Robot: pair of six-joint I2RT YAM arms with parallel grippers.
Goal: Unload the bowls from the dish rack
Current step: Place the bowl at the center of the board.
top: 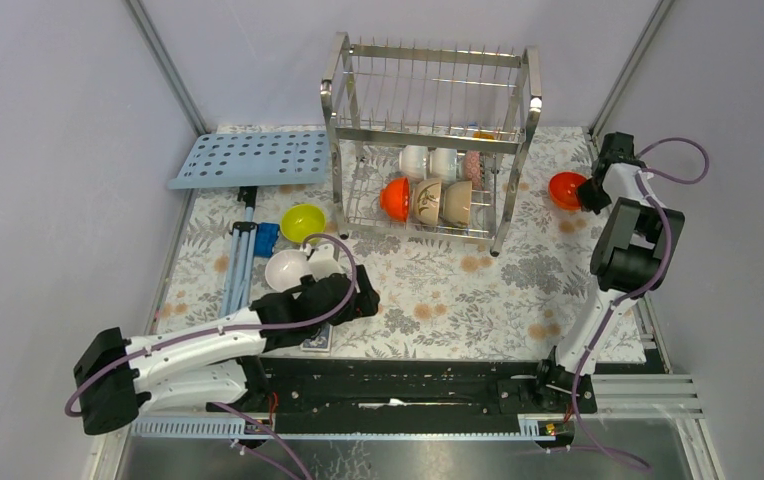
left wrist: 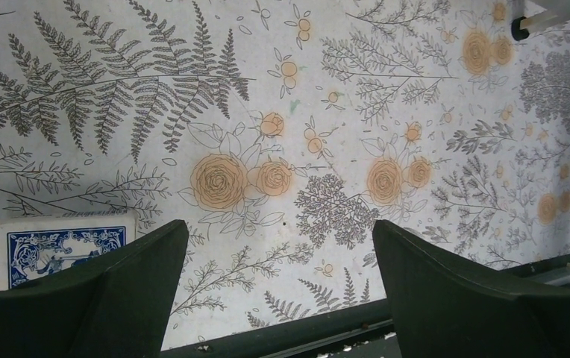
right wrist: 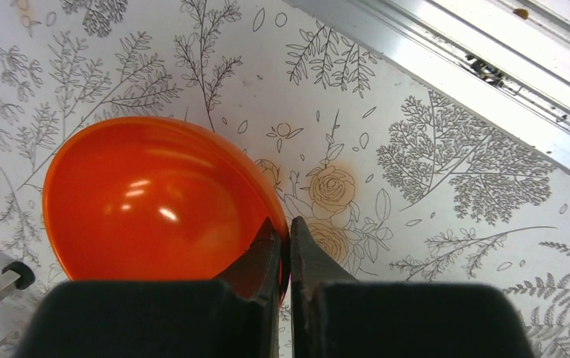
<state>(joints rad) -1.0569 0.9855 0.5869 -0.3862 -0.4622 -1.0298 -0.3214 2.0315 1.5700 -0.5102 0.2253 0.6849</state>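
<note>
- Left gripper [left wrist: 278, 231]: jaws spread wide and holding nothing. It hangs over the floral tablecloth [top: 458, 290] near the front of the table.
- A blue-backed playing-card box [left wrist: 58, 246] lies just beside the left finger, apart from it.
- Right gripper [right wrist: 286, 231]: jaws pinched narrow on the rim of an orange-red bowl [right wrist: 155, 201], one finger inside the rim and one outside.
- This bowl sits at the far right of the table, apart from the dish rack [top: 428, 140] and to its right. I cannot tell whether it rests on the cloth or is lifted clear of it.
- The dish rack stands at the far centre of the table, and no bowl shows on its upper tier.
- Lower tier, front row, on edge: a second orange-red bowl [top: 395, 198] and two beige bowls [top: 426, 200] side by side.
- Behind them: two white bowls in the rack [top: 415, 160] and a speckled bowl [top: 473, 165], partly hidden by the wires.
- Out of the rack, to its left: a yellow-green bowl [top: 303, 222] upright on the cloth, and nearer the arms a white bowl [top: 288, 268], close to the left arm's wrist.
- A light-blue perforated tray [top: 250, 158] lies at the far left of the table.
</note>
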